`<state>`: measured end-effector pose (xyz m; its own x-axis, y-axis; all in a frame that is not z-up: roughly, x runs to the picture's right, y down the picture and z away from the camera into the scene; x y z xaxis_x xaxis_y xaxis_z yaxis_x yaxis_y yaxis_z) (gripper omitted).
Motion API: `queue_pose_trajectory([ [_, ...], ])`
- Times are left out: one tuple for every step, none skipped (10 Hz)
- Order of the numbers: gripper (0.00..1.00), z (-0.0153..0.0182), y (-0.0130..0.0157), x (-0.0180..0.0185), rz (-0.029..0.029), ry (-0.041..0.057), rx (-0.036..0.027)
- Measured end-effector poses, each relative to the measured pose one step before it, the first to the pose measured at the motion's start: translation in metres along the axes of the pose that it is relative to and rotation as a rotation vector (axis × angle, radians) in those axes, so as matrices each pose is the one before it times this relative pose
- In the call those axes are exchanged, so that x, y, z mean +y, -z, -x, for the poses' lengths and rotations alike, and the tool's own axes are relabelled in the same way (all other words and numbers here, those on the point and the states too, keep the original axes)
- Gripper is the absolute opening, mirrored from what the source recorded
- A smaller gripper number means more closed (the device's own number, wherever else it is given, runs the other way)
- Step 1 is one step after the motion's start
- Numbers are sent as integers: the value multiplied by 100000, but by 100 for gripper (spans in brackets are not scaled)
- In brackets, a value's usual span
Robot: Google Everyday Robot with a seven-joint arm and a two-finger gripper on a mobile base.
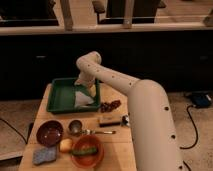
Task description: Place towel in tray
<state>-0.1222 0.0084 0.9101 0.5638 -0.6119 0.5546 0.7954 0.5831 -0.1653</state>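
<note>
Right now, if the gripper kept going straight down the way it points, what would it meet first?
Most likely the white towel in the green tray. The gripper hangs at the tray's right side, directly over it, though depth is hard to judge.

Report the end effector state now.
End effector: over the green tray, at the white towel; grip state cannot be told.

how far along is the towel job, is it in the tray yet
Nearly done, it seems. The towel lies inside the tray, at its right side. In hand: the gripper hangs right above the towel, over the tray's right edge; whether it is open or closed cannot be told. Left: pull the arm clear. The bowls, spoon and sponge sit apart from it.
</note>
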Motion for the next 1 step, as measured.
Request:
queue_pose_trajectory([
  [80,1,-3,0,-2,0,-2],
])
